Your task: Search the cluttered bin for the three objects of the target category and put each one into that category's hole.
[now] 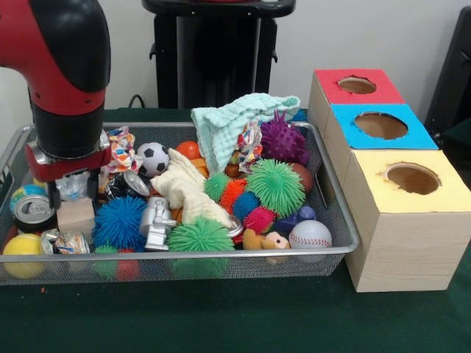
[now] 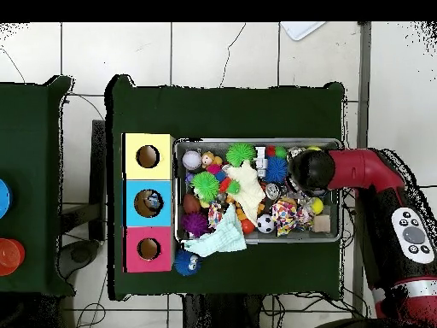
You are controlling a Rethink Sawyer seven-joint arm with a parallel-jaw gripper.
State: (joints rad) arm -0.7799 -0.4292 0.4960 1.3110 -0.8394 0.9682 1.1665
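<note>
The silver wire mesh bin [image 1: 346,220] is full of toys; it also shows in the overhead view [image 2: 256,242]. My gripper [image 1: 73,193] hangs low in the bin's left end, down over a see-through creased plastic bottle [image 1: 75,182]. In the overhead view the arm [image 2: 341,169] hides the gripper and the bottle. A crumpled silver can with a coloured label [image 1: 65,243] lies at the bin's front left corner. The round hole in the red-topped box [image 1: 357,85] is at the far right, beyond the blue and yellow tops, and shows in the overhead view [image 2: 148,248].
Around the gripper lie a silver can [image 1: 33,212], a wooden block [image 1: 76,217], a blue spiky ball [image 1: 119,220] and a yellow ball [image 1: 23,246]. A pale green towel [image 1: 235,121] is draped over the bin's back. A blue ball [image 2: 187,262] sits on the table by the red box.
</note>
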